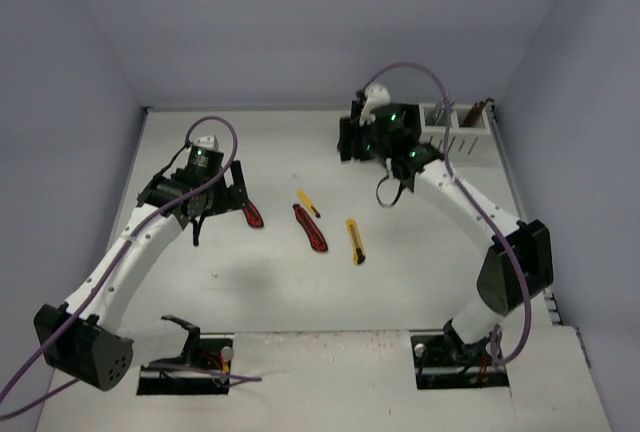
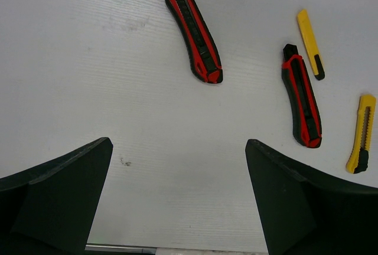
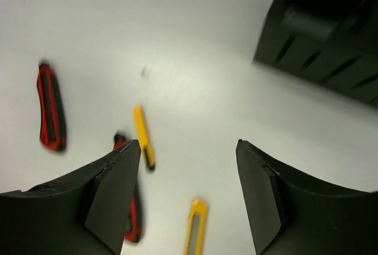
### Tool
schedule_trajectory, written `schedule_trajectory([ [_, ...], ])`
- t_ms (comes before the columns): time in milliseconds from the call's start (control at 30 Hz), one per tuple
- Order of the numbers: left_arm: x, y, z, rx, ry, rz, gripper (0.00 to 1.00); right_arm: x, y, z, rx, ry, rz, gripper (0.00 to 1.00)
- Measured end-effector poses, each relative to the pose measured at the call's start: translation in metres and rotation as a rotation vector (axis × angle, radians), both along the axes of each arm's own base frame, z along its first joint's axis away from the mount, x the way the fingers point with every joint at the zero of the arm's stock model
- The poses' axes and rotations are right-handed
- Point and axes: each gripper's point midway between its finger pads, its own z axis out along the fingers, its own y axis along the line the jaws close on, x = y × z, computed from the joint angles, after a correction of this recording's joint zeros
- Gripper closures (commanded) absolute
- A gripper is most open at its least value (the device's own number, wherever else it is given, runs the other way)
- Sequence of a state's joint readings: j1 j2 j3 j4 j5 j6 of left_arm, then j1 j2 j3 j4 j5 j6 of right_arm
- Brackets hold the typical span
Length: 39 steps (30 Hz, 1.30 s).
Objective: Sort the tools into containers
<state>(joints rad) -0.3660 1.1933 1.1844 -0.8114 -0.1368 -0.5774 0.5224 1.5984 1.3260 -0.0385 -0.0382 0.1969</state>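
Left claw (image 2: 178, 143) and right claw (image 3: 188, 144) are both spread and empty. The red-black utility knife (image 2: 194, 28) nearest the left claw seems light, stiff and grippy; better to pinch it across its middle.

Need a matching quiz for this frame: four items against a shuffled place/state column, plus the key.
Column A
1. left gripper
2. white box
3. black box
4. leftmost knife

Column B
a. red-black, lying loose
b. far right, tools standing in it
c. jaws wide, nothing held
d. slotted side, close by the right gripper

Pairs: 1-c, 2-b, 3-d, 4-a
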Motion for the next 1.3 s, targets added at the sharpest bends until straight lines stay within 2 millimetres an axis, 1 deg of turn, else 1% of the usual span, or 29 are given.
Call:
schedule_trajectory([
  [67, 0.001, -0.001, 0.002, -0.003, -0.005, -0.002, 0.06, -0.035, 0.014, -0.038, -0.028, 0.12, 0.031, 0.32],
  [133, 0.001, -0.001, 0.003, -0.004, -0.007, -0.006, 0.06, -0.068, 0.025, -0.069, -0.057, 0.223, 0.057, 0.31],
  [200, 0.0, -0.001, 0.003, -0.003, -0.008, -0.009, 0.06, -0.098, 0.036, -0.088, -0.083, 0.29, 0.083, 0.3],
  [333, 0.0, -0.002, 0.004, -0.006, -0.01, -0.02, 0.06, -0.133, 0.056, -0.106, -0.105, 0.353, 0.112, 0.29],
  [467, -0.002, -0.004, 0.007, -0.017, -0.016, -0.03, 0.06, -0.151, 0.07, -0.127, -0.13, 0.401, 0.117, 0.29],
  [633, -0.005, -0.004, 0.012, -0.029, -0.033, -0.04, 0.06, -0.16, 0.074, -0.166, -0.212, 0.462, 0.103, 0.29],
  [733, -0.009, -0.003, 0.015, -0.034, -0.044, -0.045, 0.06, -0.158, 0.075, -0.18, -0.246, 0.479, 0.089, 0.29],
  [833, -0.013, -0.002, 0.016, -0.04, -0.057, -0.046, 0.06, -0.151, 0.078, -0.181, -0.256, 0.469, 0.079, 0.3],
  [1033, -0.021, 0.001, 0.013, -0.04, -0.059, -0.047, 0.06, -0.136, 0.092, -0.174, -0.254, 0.431, 0.09, 0.31],
  [1100, -0.023, 0.002, 0.011, -0.039, -0.055, -0.047, 0.06, -0.131, 0.095, -0.178, -0.267, 0.426, 0.094, 0.32],
  [1233, -0.024, 0.002, 0.009, -0.037, -0.05, -0.047, 0.06, -0.122, 0.097, -0.194, -0.319, 0.429, 0.099, 0.36],
  [1300, -0.024, 0.002, 0.009, -0.037, -0.051, -0.047, 0.06, -0.116, 0.102, -0.192, -0.325, 0.422, 0.105, 0.37],
])
